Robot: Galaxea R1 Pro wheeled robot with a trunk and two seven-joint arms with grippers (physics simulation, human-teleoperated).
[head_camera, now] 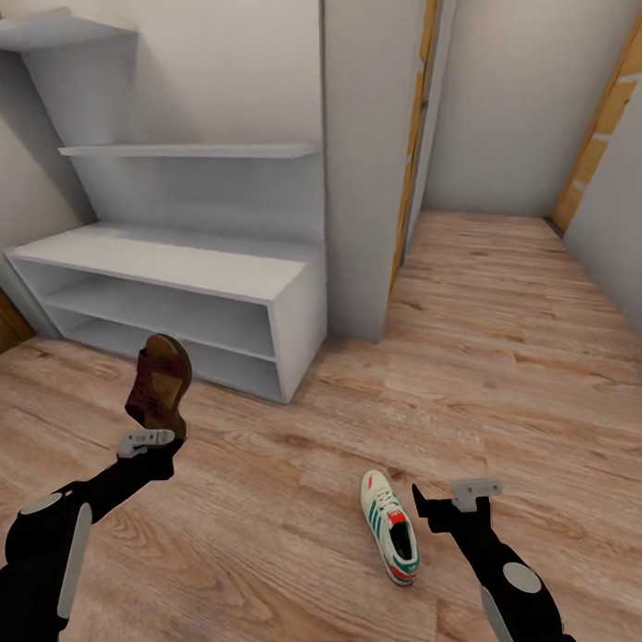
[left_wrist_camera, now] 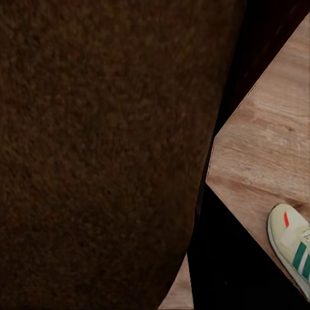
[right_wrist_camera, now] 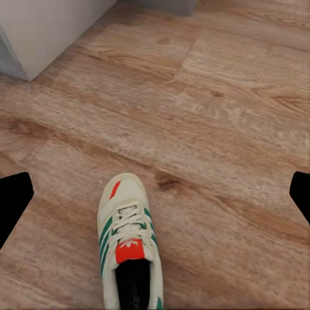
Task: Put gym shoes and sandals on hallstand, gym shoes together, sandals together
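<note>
My left gripper [head_camera: 156, 427] is shut on a dark brown sandal [head_camera: 158, 382], held upright above the corridor floor [head_camera: 271, 471] in front of the hallstand [head_camera: 171, 257]. In the left wrist view the sandal [left_wrist_camera: 103, 148] covers most of the picture. A white gym shoe [head_camera: 391, 527] with green stripes lies on the floor, toe pointing away from me. My right gripper [head_camera: 429, 512] hovers just right of it, open. In the right wrist view the gripper [right_wrist_camera: 157, 194] is spread wide, with the gym shoe [right_wrist_camera: 129, 252] lying ahead between its fingers, untouched.
The hallstand's top and both open shelf levels [head_camera: 154, 313] hold nothing. Stepped grey wall shelves [head_camera: 195, 151] hang above it. A grey wall pillar [head_camera: 362, 171] stands to the right of the hallstand, and the corridor runs on beyond it past a wooden door frame [head_camera: 411, 123].
</note>
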